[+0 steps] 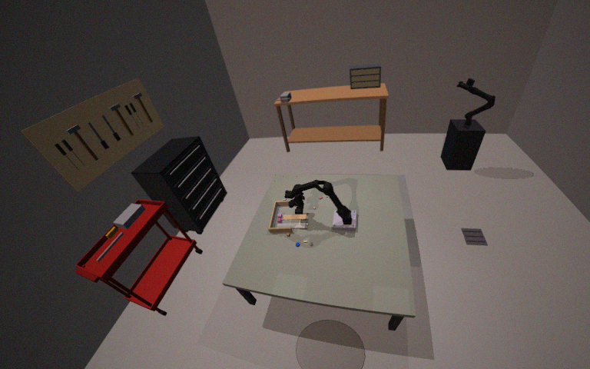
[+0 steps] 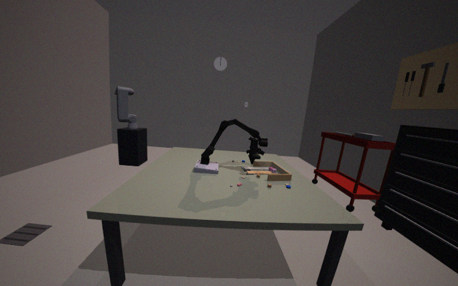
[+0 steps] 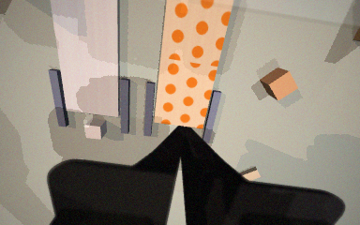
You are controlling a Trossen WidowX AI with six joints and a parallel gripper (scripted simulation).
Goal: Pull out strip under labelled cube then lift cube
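An orange-dotted strip (image 1: 294,217) (image 2: 258,172) (image 3: 192,82) and a plain whitish strip (image 2: 256,168) (image 3: 91,56) lie side by side, running into the wooden tray (image 1: 280,231) (image 2: 279,177). Two pink cubes are at the far ends of the strips, one cube (image 1: 279,220) (image 2: 274,170) close beside the other cube (image 1: 280,215) (image 2: 271,168). Their labels are too small to read, and the wrist view does not show them. My gripper (image 1: 299,212) (image 2: 252,162) (image 3: 183,131) is shut and empty. In the wrist view its tips appear at the dotted strip's near end; the top and exterior views show them above it.
Short purple rails flank the near ends of the strips, such as one rail (image 3: 212,116) and another rail (image 3: 125,105). A small pale block (image 3: 94,129) lies off the whitish strip's end. An orange block (image 3: 282,84), a blue piece (image 1: 297,244) and a red piece (image 1: 320,197) (image 2: 239,184) lie around.
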